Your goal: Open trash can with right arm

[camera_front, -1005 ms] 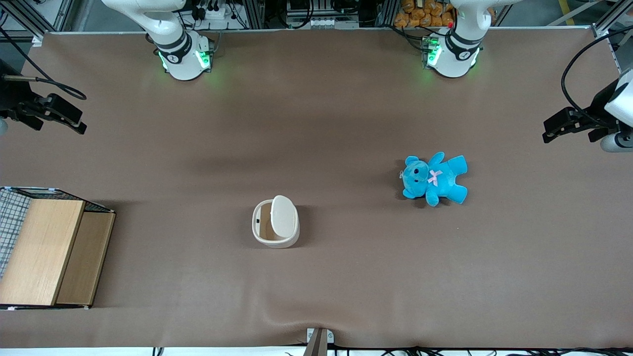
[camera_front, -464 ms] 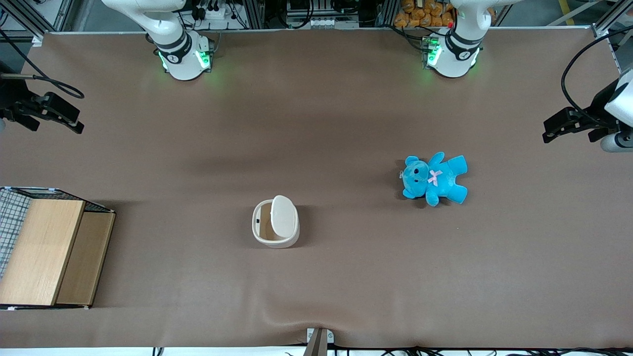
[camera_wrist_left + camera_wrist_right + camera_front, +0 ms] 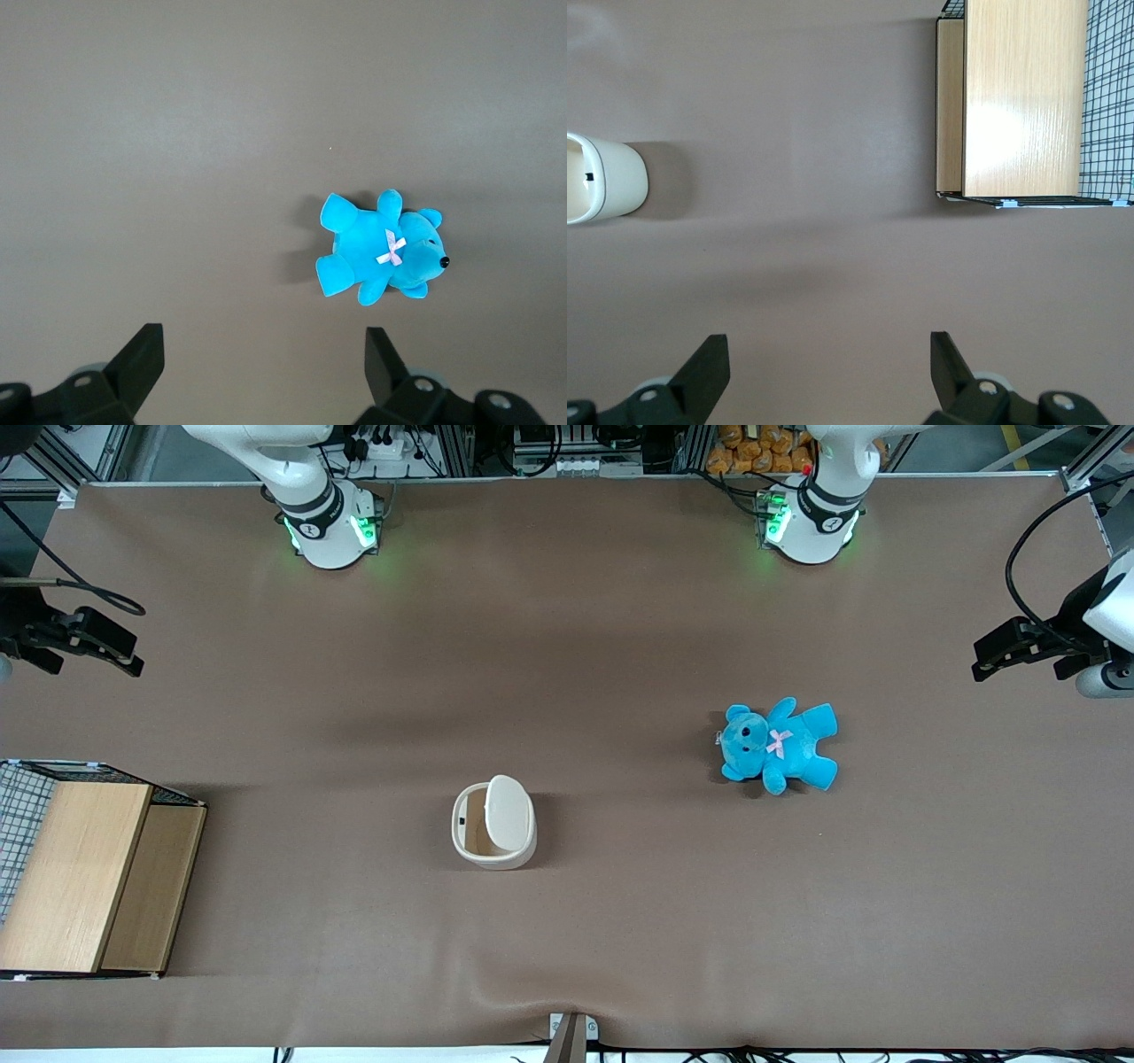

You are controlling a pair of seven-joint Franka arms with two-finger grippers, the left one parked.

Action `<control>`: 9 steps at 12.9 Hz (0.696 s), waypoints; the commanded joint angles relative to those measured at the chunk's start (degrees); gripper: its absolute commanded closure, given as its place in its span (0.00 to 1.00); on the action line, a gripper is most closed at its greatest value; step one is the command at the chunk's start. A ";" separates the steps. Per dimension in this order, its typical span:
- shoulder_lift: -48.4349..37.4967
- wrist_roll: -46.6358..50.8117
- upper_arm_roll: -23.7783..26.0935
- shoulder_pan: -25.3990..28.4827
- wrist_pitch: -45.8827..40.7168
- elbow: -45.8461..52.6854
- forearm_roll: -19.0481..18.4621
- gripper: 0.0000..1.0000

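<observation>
Near the table's middle in the front view stands the bin, lid already raised on edge, tan inside showing; its long axis runs toward and away from the camera, the mouth facing the working arm's end; the gripper hangs well apart at that end, near the wooden box; the task looks done, so the next move is likely only parking. In the right wrist view the gripper is spread wide and empty above bare cloth, bin and box in sight.
</observation>
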 commanded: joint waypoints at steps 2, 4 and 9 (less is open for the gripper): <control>0.52 -0.80 0.49 -0.76 0.10 0.80 -1.15 0.00; 0.62 -0.54 0.05 -0.68 -0.24 1.06 -0.63 0.00; 0.53 -0.36 0.05 -0.41 -0.25 1.15 -0.45 0.00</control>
